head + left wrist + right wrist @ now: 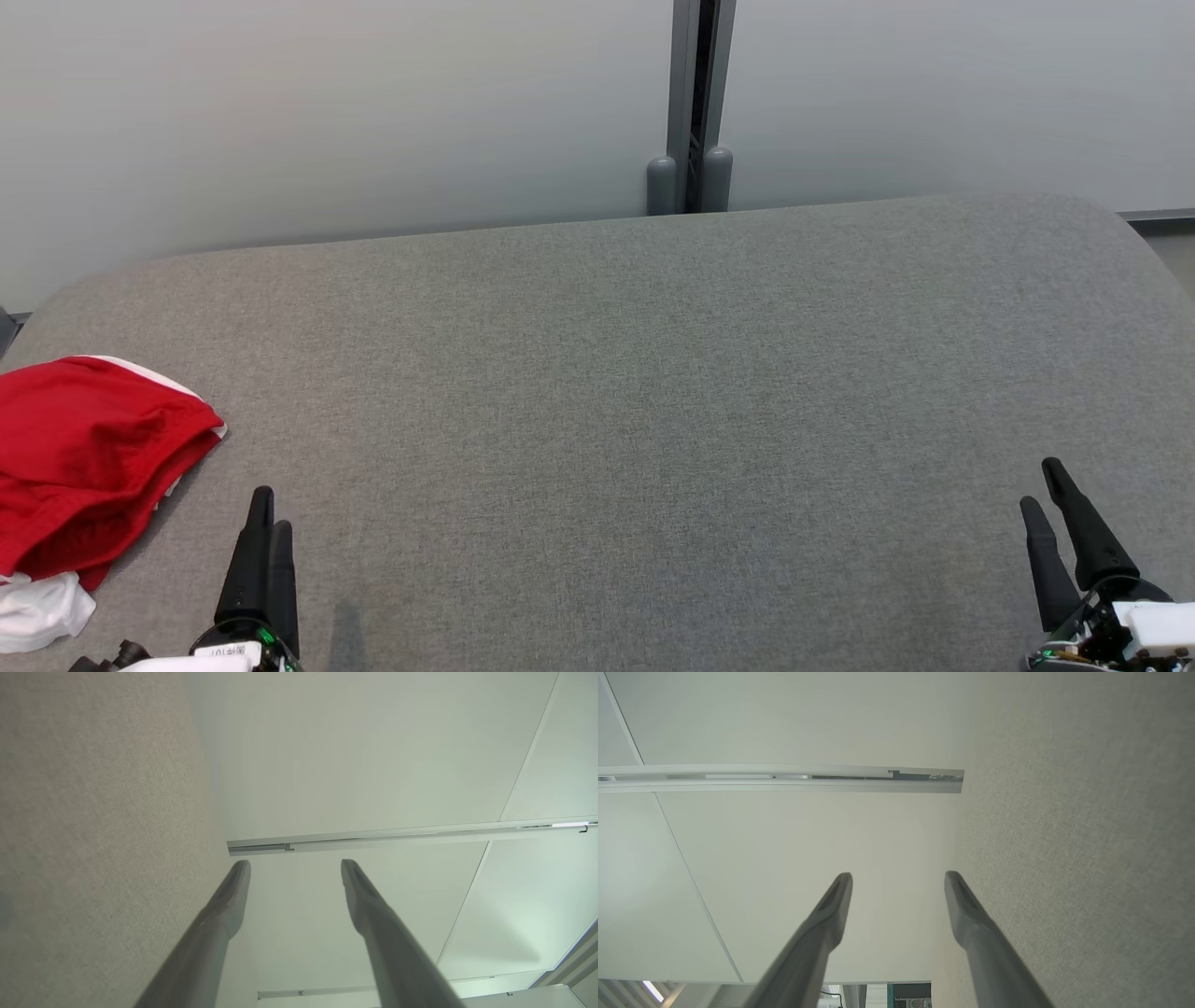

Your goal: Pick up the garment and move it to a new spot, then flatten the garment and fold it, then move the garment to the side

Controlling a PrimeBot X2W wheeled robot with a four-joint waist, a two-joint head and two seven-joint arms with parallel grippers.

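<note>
Red garment (89,448) was logged bunched outboard of left jaws; left and right jaws were seen open. Risk: 1 layer pinched alone.

Head camera high, facing forward and down across the grey fabric tabletop (653,373), both wrist cameras low, rolled sideways, sharing tabletop, wall (350,765), post (784,777).

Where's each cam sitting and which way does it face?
Head: on head, looking down at grey fabric surface, crumpled red garment at left; left gripper, right gripper open at bottom corners.
Left wrist: on left wrist, along surface toward pale wall; own fingers apart.
Right wrist: mirrored, same wall; own fingers apart.
Shared: both wrist views catch surface, wall, metal rail.
</note>
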